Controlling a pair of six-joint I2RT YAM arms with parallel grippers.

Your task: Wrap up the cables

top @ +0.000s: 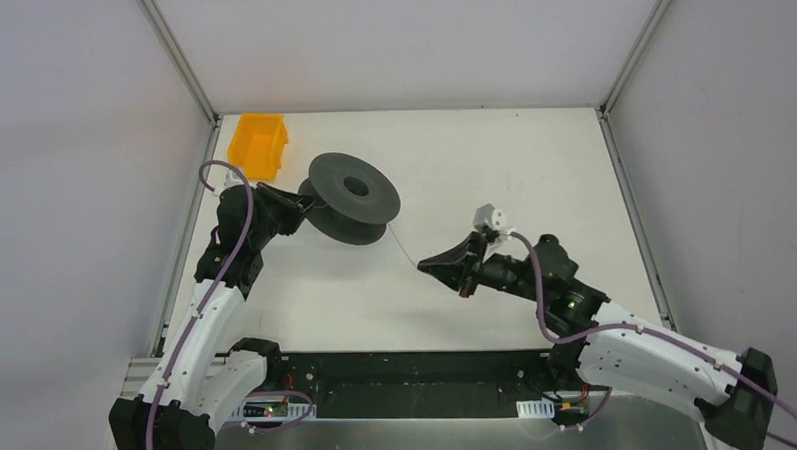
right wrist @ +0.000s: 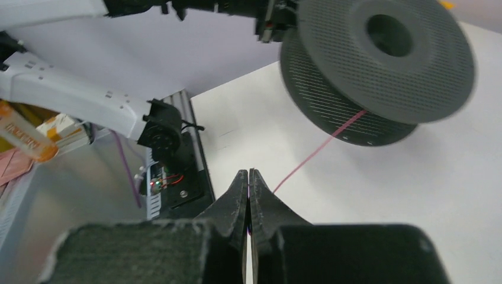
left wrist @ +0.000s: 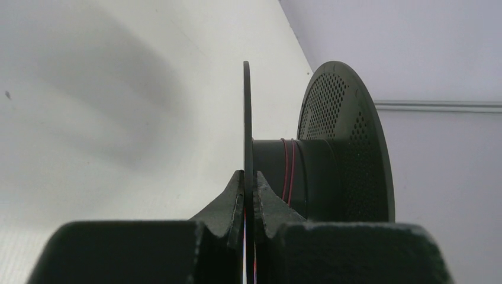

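Risk of wire snapping or slipping: the reddish wire (right wrist: 319, 149) is thread-thin and runs in a straight, taut-looking line from the dark grey spool (right wrist: 355, 65) to the right gripper (right wrist: 248, 177). A hard pull would likely break it or drag it out of the pinch.
Risk of slack: if the tension drops, the few turns on the hub (left wrist: 272, 171) could loosen and spill over a flange.
Risk of losing the spool: it is gripped only by one thin flange (left wrist: 247, 112), so a sideways tug from the wire may twist it in the grip or drop it onto the table (top: 472, 152).
Left gripper (left wrist: 249, 183): clamped, with both fingers pressed against opposite faces of the near flange, holding the spool raised and on edge.
Right gripper: fingers pressed together with no visible gap. The wire leads right up to its tips and appears pinched there, though the contact itself is hidden behind a finger.
Wire location: two or three red turns lie around the hub. The free length hangs in the air between the spool and the right gripper, above the table.
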